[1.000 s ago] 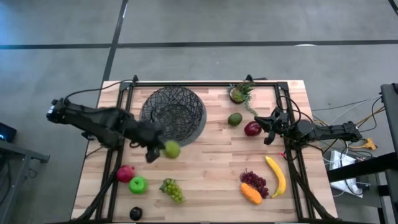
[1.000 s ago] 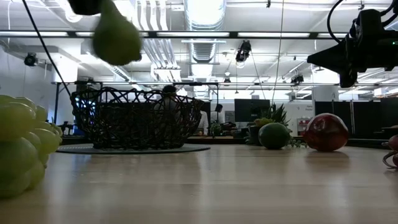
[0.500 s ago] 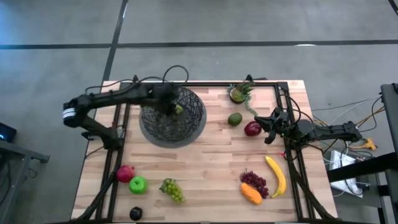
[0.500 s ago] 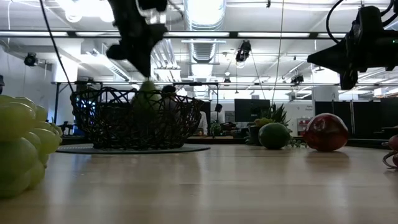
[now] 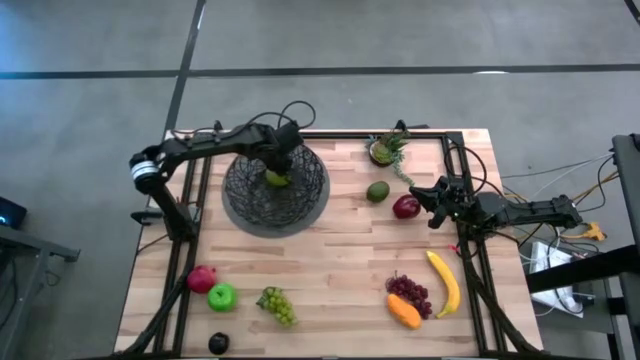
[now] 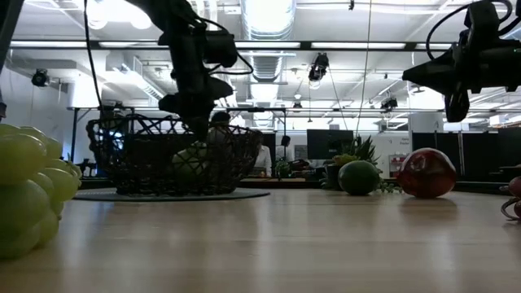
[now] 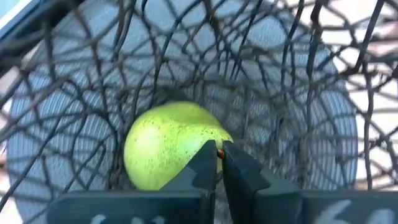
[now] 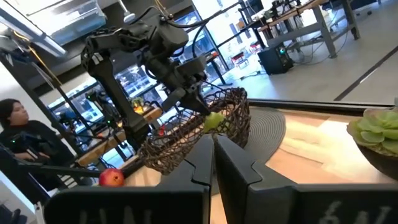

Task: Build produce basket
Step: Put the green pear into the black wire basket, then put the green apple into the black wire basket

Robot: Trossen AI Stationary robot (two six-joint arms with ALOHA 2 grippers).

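The dark wire basket [image 5: 300, 205] stands on a flat grey disc [image 5: 318, 212] at the table's far left. My left gripper [image 5: 281, 166] reaches down into it and is shut on a speckled green fruit [image 7: 168, 146], which sits low inside the basket [image 6: 146, 159]. I cannot tell whether the fruit [image 6: 189, 160] rests on the bottom. My right gripper [image 5: 432, 203] hovers shut above the table's right side, just right of a dark red fruit [image 5: 405, 207]. It touches nothing. My left gripper pinches the green fruit's short brown stem [image 7: 219, 153] between its two fingertips [image 7: 205, 163]. The fingers come from above, pointing down into the basket. The fruit is tipped on its side below them, inside the wire wall.
A green avocado [image 5: 377, 191] and a spiky plant [image 5: 386, 150] lie at the far right. Banana [image 5: 446, 284], purple grapes [image 5: 409, 292] and orange piece [image 5: 403, 311] are near right. Red apple [image 5: 201, 278], green apple [image 5: 222, 296], green grapes [image 5: 277, 305] and plum [image 5: 218, 343] are near left.
My left arm carried the green fruit from above the table's middle toward the far edge, over the basket's rim, and lowered it into the basket. It stayed shut on the fruit throughout.
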